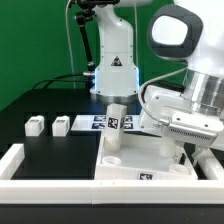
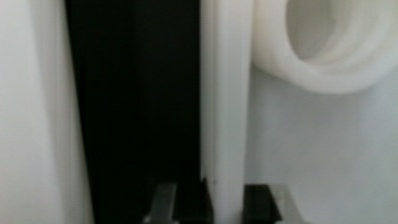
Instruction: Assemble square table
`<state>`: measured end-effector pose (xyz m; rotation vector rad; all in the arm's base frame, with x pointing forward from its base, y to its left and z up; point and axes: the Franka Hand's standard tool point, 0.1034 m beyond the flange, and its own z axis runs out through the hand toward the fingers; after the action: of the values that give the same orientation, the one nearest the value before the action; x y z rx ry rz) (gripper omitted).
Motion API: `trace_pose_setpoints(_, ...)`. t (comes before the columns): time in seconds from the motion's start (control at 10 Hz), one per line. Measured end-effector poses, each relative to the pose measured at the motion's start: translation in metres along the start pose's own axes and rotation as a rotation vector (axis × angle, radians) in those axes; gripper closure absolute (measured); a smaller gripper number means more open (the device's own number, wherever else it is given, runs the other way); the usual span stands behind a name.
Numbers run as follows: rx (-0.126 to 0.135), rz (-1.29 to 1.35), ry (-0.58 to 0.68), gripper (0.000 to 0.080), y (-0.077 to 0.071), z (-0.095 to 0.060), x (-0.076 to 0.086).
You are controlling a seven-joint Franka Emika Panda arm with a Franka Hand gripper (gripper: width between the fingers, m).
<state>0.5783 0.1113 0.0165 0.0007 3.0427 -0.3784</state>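
The white square tabletop lies at the front, inside the corner of the low wall. One white leg with a tag stands upright in its far corner. Two more legs lie on the black table to the exterior view's left. My gripper is low at the tabletop's edge on the exterior view's right. In the wrist view the gripper straddles the tabletop's raised rim, one finger on each side, closed on it. A round corner socket shows beside the rim. The fourth leg is out of view.
The marker board lies flat behind the upright leg. The long white low wall frames the left and front of the workspace. The robot base stands at the back, with cables on the exterior view's left.
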Motion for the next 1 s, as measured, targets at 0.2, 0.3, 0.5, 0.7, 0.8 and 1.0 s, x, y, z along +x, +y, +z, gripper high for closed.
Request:
trace_pose_setpoints(0.2,-0.006,0.005,-0.002,0.0736,-0.002,0.003,0.002)
trace_pose_setpoints(0.3,-0.005,0.005,-0.002,0.0661,-0.002,0.003,0.002)
trace_pose_setpoints(0.5,0.001,0.009,-0.001,0.0450,-0.006,0.004,0.001)
trace_pose_setpoints(0.7,0.014,0.021,0.001,0.0252,-0.016,0.005,-0.001)
trace_pose_setpoints(0.8,0.017,0.023,0.002,0.0170,-0.018,0.005,-0.001)
trace_pose_setpoints(1.0,0.018,0.025,0.002,0.0154,-0.020,0.006,-0.001)
